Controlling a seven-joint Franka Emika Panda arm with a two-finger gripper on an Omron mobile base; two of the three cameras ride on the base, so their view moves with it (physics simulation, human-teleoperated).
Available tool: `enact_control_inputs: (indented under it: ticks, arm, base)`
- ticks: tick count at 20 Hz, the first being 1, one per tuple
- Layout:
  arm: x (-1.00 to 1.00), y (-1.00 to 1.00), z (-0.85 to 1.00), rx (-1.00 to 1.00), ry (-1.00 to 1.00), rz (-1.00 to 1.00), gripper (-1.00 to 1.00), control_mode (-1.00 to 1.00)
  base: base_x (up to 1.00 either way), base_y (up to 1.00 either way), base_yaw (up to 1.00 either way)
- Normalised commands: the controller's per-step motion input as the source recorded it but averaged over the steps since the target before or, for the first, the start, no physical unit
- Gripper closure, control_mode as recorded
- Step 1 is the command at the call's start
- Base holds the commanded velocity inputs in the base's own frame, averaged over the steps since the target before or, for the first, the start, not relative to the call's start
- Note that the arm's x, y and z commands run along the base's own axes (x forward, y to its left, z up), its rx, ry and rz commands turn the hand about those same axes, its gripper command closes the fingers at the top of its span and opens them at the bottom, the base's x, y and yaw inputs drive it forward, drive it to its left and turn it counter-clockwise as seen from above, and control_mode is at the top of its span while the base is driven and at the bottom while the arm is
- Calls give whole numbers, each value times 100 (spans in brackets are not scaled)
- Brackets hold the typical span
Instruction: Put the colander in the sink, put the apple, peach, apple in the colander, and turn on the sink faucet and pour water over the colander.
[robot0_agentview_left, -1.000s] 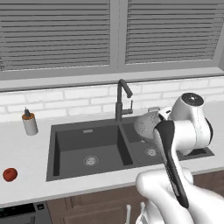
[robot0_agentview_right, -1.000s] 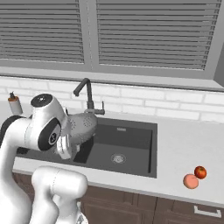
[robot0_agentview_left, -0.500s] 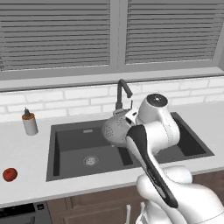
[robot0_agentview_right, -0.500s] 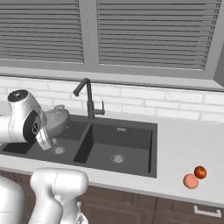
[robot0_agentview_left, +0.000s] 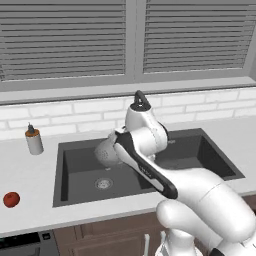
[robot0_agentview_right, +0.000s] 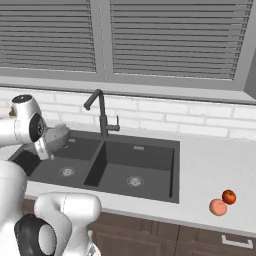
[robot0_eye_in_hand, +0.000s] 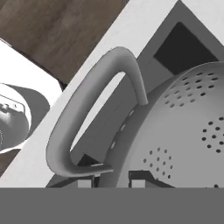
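1. Gripper, bottom centre of the hand view: jaws narrow, clamped on the colander rim beside its loop handle.
2. Colander hangs tilted at frame centre-left, above the left basin of the sink, not touching the floor; drain lies just below it.
3. Arm reaches left from lower right, wrist bent down.
4. Faucet stands behind, upper centre.

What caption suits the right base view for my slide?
Claw carries the colander over the sink's left basin; peach and apple wait on the counter.
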Motion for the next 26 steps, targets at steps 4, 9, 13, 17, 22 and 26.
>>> enact_control_inputs:
  ticks: [4,9,13,17,22,26]
  arm:
    - [55,44,-24,0,6,-28,100,-100]
    - [31,44,-33,0,0,-42,100,-100]
    - [27,30,-29,0,3,-44,100,-100]
    - [12,28,-27,2,0,-40,100,-100]
    - [8,2,-25,0,0,-33,100,-100]
    - [6,0,-36,0,0,-21,100,-100]
  base:
    - [0,0,0]
    - [0,0,0]
    - [0,0,0]
    - [0,0,0]
    - [0,0,0]
    - [0,0,0]
